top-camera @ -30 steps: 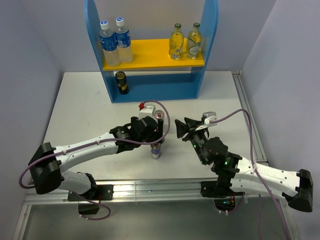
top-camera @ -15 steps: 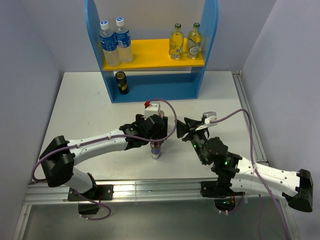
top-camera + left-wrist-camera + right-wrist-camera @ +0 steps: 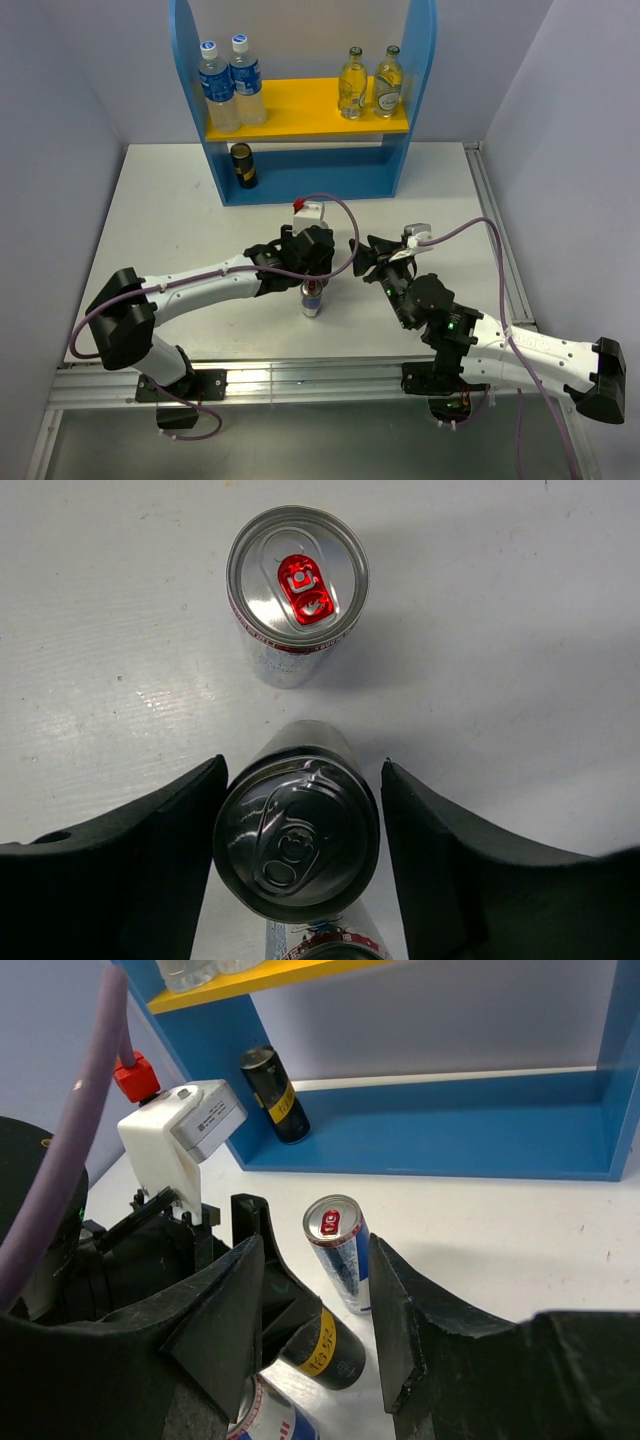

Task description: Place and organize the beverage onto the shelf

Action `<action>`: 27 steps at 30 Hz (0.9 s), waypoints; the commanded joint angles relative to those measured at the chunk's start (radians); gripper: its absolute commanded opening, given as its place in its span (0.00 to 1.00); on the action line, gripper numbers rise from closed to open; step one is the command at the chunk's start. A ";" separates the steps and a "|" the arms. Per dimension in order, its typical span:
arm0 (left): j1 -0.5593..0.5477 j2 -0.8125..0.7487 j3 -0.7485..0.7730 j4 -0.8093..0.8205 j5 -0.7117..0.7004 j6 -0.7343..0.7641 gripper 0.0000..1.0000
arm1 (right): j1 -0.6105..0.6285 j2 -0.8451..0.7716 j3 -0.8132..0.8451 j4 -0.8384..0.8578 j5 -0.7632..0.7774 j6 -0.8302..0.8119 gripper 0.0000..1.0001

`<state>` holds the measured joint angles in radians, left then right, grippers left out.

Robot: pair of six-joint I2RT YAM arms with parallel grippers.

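Left wrist view looks straight down on a dark can (image 3: 297,835) clamped between the left claw's (image 3: 300,775) fingers. One silver can (image 3: 297,580) stands on the table (image 3: 520,630) ahead, and a second silver can (image 3: 325,946) is cut off at the bottom edge. Top view hides the held can under the wrist and shows just one silver can near it. Right claw (image 3: 315,1260) is spread, holding nothing. On the shelf (image 3: 300,185) a second dark can (image 3: 241,165) stands on the base, with two glass bottles (image 3: 351,85) and two water bottles (image 3: 215,90) on the yellow board.
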<state>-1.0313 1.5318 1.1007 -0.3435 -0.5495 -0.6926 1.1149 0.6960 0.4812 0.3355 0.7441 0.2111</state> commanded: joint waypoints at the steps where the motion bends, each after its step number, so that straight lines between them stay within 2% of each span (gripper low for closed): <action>1: -0.006 0.007 0.048 -0.008 -0.021 -0.001 0.68 | -0.006 -0.001 -0.009 0.022 0.017 0.002 0.53; 7: -0.006 -0.007 0.047 -0.026 -0.017 -0.012 0.49 | -0.004 -0.001 -0.012 0.022 0.018 0.002 0.53; 8: -0.006 -0.007 0.048 -0.032 -0.020 -0.013 0.43 | -0.006 0.000 -0.013 0.023 0.018 0.002 0.53; 11: -0.006 -0.015 0.053 -0.045 -0.029 -0.018 0.14 | -0.004 0.002 -0.012 0.025 0.020 0.002 0.53; 14: -0.007 -0.027 0.060 -0.060 -0.039 -0.022 0.01 | -0.004 0.002 -0.012 0.023 0.020 0.004 0.53; 23: -0.006 -0.097 0.082 -0.115 -0.177 -0.001 0.00 | -0.004 0.008 -0.012 0.025 0.017 0.007 0.53; 27: 0.029 -0.113 0.084 -0.063 -0.179 0.042 0.00 | -0.004 0.007 -0.012 0.025 0.015 0.005 0.53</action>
<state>-1.0252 1.4902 1.1175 -0.4847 -0.6586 -0.6861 1.1145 0.7044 0.4709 0.3359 0.7441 0.2115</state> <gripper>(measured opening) 0.623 0.528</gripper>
